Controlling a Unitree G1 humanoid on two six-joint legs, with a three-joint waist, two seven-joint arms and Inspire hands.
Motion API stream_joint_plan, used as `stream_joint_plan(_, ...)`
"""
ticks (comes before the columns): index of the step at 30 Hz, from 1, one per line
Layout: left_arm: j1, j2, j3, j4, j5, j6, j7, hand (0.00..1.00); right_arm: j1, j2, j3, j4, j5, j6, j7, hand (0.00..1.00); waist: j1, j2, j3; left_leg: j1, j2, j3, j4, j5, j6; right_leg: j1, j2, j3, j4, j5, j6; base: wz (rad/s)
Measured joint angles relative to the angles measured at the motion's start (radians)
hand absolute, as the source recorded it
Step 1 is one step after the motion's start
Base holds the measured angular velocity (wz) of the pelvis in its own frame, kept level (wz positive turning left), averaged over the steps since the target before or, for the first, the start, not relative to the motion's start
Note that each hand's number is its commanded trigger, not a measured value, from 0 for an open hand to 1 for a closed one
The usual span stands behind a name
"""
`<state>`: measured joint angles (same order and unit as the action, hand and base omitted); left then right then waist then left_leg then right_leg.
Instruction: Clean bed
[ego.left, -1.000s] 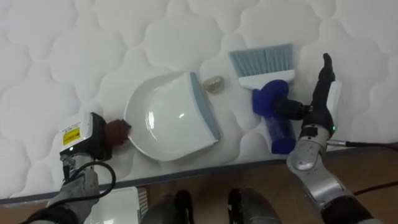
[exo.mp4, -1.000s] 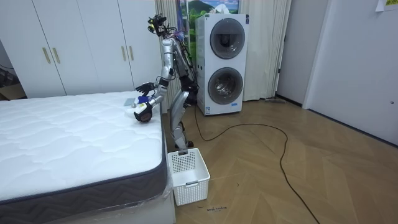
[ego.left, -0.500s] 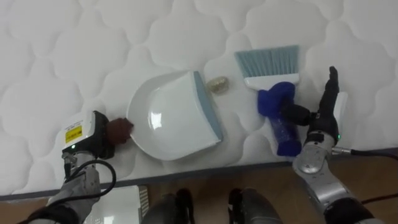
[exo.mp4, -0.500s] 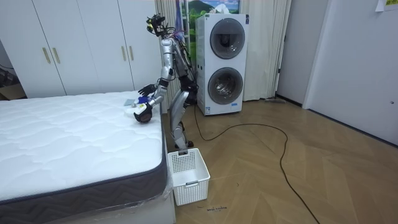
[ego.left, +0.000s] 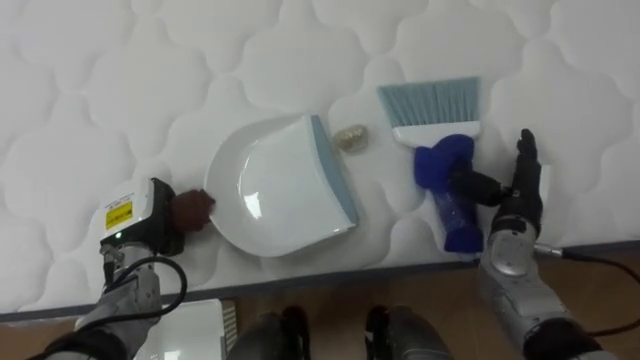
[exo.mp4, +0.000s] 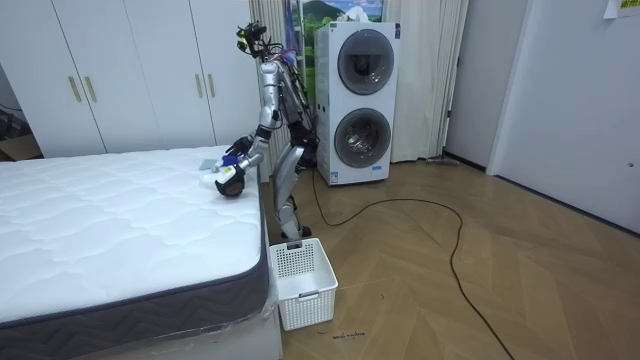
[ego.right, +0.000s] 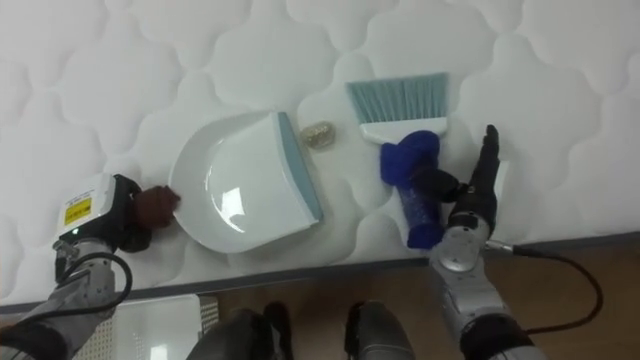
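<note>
On the white quilted mattress (ego.left: 120, 90) lies a white dustpan (ego.left: 280, 185) with a blue-grey lip. Its brown handle sits in my left hand (ego.left: 150, 225), whose fingers curl round it. A small crumpled bit of litter (ego.left: 349, 137) rests just past the lip. To the right lies a brush (ego.left: 440, 130) with pale blue bristles and a blue handle. My right hand (ego.left: 518, 195) stands beside that handle, fingers straight, thumb against the blue grip. In the room view I stand at the bed's corner with both hands over the mattress.
The mattress edge (ego.left: 330, 275) runs just below the dustpan and brush, with wood floor beneath. In the room view a white basket (exo.mp4: 303, 282) stands on the floor by the bed's foot, and stacked washing machines (exo.mp4: 360, 105) stand behind me.
My right hand has slid back toward the mattress edge, staying beside the brush handle. The dustpan, litter and left hand have kept their places.
</note>
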<state>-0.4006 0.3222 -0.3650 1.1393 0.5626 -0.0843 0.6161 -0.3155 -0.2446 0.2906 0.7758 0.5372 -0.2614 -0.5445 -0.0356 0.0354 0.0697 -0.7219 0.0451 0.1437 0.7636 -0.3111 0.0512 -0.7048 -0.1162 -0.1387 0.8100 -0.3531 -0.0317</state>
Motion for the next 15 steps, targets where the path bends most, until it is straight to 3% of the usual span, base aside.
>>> stream_joint_plan(7, 0.002, 0.002, 0.006, 0.0, 0.022, 0.001, 0.005, 1.0, 0.008, -0.025, -0.013, -0.008, 0.091, -0.011, 0.09, 0.0, 0.002, 0.004, -0.0027, 0.003, 0.014, 0.002, -0.002, 0.0, -0.001, 0.006, 0.013, 0.0, -0.015, 0.009, -0.006, -0.03)
stream_joint_plan(15, 0.002, 0.001, -0.002, 0.0, 0.022, 0.013, 0.005, 1.0, 0.02, -0.025, -0.01, -0.035, 0.093, -0.008, 0.091, 0.0, 0.002, 0.007, -0.0041, 0.012, 0.013, 0.003, -0.002, 0.001, -0.001, 0.013, 0.013, 0.0, -0.014, 0.009, -0.006, 0.0)
